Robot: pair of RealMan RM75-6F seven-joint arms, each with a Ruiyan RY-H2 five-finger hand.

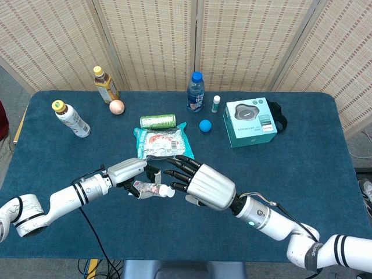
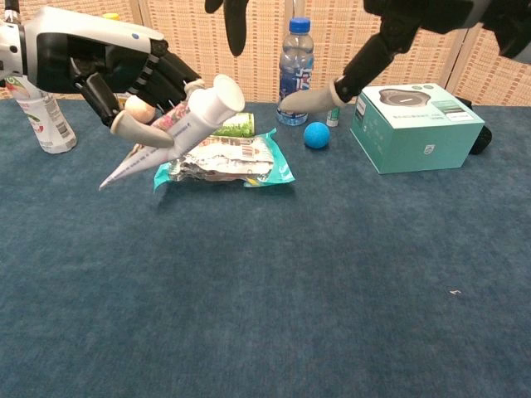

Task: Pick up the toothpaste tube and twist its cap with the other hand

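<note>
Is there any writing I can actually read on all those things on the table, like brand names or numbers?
None of it reads for sure.
Teal box: a small logo on its front, too small to read.
Blue-capped water bottle: label print blurred.
Snack packet: white label and lettering, too blurred.
Toothpaste tube held in the left robot hand: patterned print, unreadable.
Green can and the two yellow-capped bottles: labels unreadable.

A blue-carpeted tabletop (image 1: 302,168) carries three bottles, an egg (image 1: 117,107), a green can (image 1: 157,121), a snack bag (image 1: 163,143), a blue ball (image 1: 204,125), a glue stick (image 1: 216,103) and a teal box (image 1: 250,121), all across the upper half of the frame.
</note>
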